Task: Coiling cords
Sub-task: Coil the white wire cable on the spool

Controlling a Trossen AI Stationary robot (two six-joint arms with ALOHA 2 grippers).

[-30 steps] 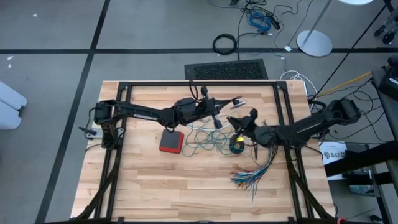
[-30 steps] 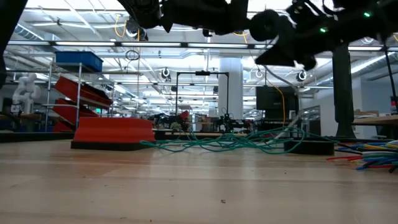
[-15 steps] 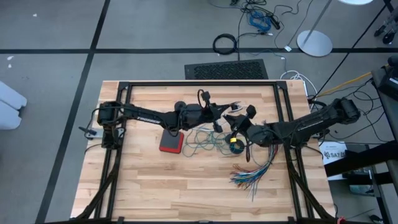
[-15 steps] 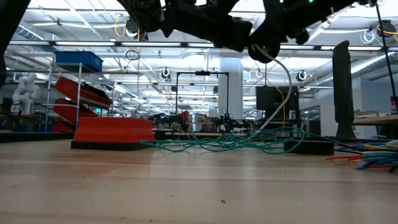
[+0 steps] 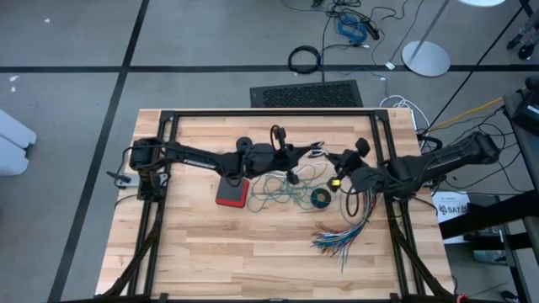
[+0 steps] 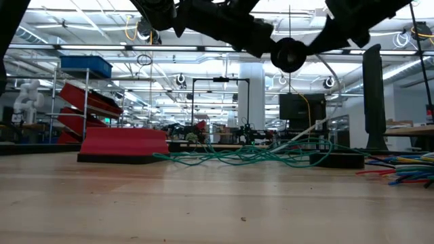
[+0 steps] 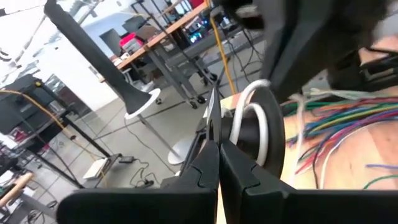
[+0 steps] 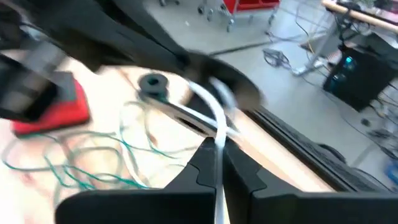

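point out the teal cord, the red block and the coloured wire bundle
teal cord point(image 5: 274, 189), high view, middle of the loose tangle
red block point(image 5: 232, 192), high view, centre of its top
coloured wire bundle point(image 5: 337, 238), high view, fanned ends

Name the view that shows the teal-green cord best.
The high view: the teal-green cord shows whole, a loose tangle on the table beside the red block. The low view shows it edge-on as a flat heap, the right wrist view blurred, the left wrist view barely.

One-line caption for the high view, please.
Both grippers, left and right, shut on the white cord above the loose teal cord, beside a red block and coloured wires.
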